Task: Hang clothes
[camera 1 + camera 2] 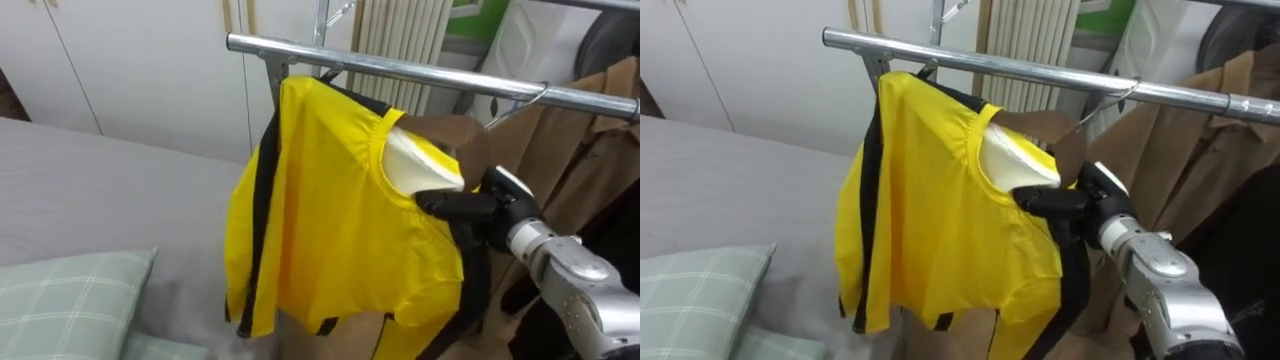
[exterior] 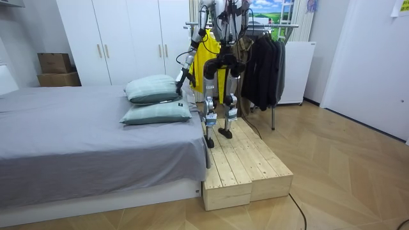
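Nearest, a checked pillow (image 1: 70, 290) lies on the bed (image 1: 100, 190). Past it the right hand (image 1: 478, 208) reaches in with its fingers closed on the collar of the yellow shirt (image 1: 330, 220), probably to steady and straighten it. The shirt already hangs from the rail (image 1: 420, 72), beside 1 brown coat (image 1: 590, 150). The left hand (image 2: 182, 76) hangs low by the bed, and it is open.

Right hand (image 1: 470, 208): black fingers, small white tag at the back. Forearm is rounded silver metal with a ribbed silver collar at the wrist. In the room view: dark torso, silver-grey arms and legs, black joints, straps running up from the shoulders.
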Controlling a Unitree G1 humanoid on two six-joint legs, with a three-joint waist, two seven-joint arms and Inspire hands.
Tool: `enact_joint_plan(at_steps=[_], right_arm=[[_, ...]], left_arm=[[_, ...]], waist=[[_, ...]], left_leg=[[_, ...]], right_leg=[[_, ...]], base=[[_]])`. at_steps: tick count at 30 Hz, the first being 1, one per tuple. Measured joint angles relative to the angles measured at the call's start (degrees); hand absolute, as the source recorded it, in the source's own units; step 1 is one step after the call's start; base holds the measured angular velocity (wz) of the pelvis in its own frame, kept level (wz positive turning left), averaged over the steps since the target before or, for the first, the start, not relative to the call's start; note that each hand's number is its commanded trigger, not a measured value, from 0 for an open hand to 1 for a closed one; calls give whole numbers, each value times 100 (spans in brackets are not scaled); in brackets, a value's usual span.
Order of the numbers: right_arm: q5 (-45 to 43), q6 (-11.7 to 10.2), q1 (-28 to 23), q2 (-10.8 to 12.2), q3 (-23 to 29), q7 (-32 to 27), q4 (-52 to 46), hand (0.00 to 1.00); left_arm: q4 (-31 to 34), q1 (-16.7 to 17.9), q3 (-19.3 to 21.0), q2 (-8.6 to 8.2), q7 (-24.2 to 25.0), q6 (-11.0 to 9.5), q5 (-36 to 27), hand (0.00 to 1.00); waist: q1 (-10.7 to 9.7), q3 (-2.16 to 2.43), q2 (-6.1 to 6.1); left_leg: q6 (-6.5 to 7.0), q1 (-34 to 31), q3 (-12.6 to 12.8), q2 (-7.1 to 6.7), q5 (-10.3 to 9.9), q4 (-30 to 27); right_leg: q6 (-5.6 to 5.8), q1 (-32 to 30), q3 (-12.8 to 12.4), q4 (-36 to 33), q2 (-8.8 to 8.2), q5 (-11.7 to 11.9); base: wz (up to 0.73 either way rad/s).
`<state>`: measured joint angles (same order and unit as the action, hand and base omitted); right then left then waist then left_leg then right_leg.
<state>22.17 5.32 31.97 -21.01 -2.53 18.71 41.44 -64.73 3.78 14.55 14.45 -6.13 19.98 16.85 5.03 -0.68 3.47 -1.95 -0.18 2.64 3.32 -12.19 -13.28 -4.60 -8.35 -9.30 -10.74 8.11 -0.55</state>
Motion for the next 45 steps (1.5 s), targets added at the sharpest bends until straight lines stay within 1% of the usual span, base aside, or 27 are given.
enact_joint_plan(at_steps=[2,7,8,10,11,14,23,26,30,31,32,33,38,40,42,45], right_arm=[[0,-28,56,-20,1,215,192,100],[2,-27,57,-20,6,490,335,100],[2,-27,68,-20,21,564,370,100],[1,-28,83,-20,51,653,427,100],[1,-30,91,-20,52,662,444,100],[0,-30,125,-21,53,748,487,100],[-4,-29,125,-21,54,776,493,100],[-19,-29,125,-21,54,785,495,100],[-48,-29,124,-29,54,830,524,100],[-50,-29,124,-30,54,831,530,85],[-77,-30,124,-32,54,834,531,10],[-97,-30,124,-32,54,836,531,0],[-239,-21,124,-38,63,818,717,0],[-330,77,113,-38,81,790,743,0],[-502,103,114,-47,109,756,726,0],[-677,109,116,-170,110,719,726,0]], left_arm=[[0,-51,-1,1,64,0,-123,0],[0,-162,-2,0,189,0,-165,0],[0,-195,-2,0,212,0,-163,0],[-1,-251,-2,0,243,0,-164,0],[-2,-269,-2,0,260,0,-164,0],[-3,-365,-11,0,357,0,-168,0],[-5,-566,-20,26,793,0,-163,0],[-5,-609,-29,27,869,0,-163,0],[-5,-667,-157,41,1035,-1,-164,0],[-5,-678,-179,42,1066,-1,-164,0],[-5,-690,-179,44,1097,-1,-163,0],[-5,-694,-179,49,1128,-1,-163,0],[-5,-710,-237,70,1264,-3,-159,0],[-24,-709,-236,69,1297,-2,-176,0],[-51,-709,-233,69,1303,-3,-175,0],[-80,-709,-234,69,1318,-4,-191,0]], waist=[[3,14,-24],[0,17,-23],[1,17,-23],[15,17,-23],[17,17,-23],[14,17,-22],[7,17,-21],[3,17,-21],[0,16,-23],[-1,16,-23],[-1,14,-27],[-1,12,-29],[-3,7,-40],[-2,6,-44],[-3,11,-46],[18,15,-53]], left_leg=[[1,64,2,0,1,22],[-2,91,1,-5,10,54],[-2,89,1,-5,11,55],[-2,90,1,-4,11,55],[-3,91,1,-3,11,55],[-3,95,2,-4,12,53],[-3,100,20,-11,12,52],[-3,102,30,-11,12,51],[-3,105,34,-11,12,49],[-2,109,35,-11,12,48],[-3,114,39,-11,12,48],[-2,117,42,-11,12,48],[-2,128,69,-20,11,60],[-1,128,146,-19,11,97],[1,128,199,-17,10,119],[2,184,209,-18,11,157]], right_leg=[[-2,48,1,-2,0,1],[2,46,-9,-15,6,-3],[29,44,-13,-14,12,-20],[32,44,-30,-12,21,-22],[32,44,-35,-12,19,-22],[30,45,-157,-11,40,-18],[48,45,-162,-14,30,-29],[50,48,-165,-7,23,-30],[53,49,-179,-3,30,-33],[54,51,-180,-3,31,-34],[55,53,-188,-3,35,-34],[55,55,-192,-4,36,-34],[66,52,-240,-8,58,-41],[80,18,-290,-26,75,-45],[83,-19,-325,-71,86,-44],[49,-17,-415,-101,92,-29]], base=[[0],[-2],[0],[0],[0],[-2],[0],[0],[0],[0],[0],[0],[-2],[-15],[-16],[-8]])
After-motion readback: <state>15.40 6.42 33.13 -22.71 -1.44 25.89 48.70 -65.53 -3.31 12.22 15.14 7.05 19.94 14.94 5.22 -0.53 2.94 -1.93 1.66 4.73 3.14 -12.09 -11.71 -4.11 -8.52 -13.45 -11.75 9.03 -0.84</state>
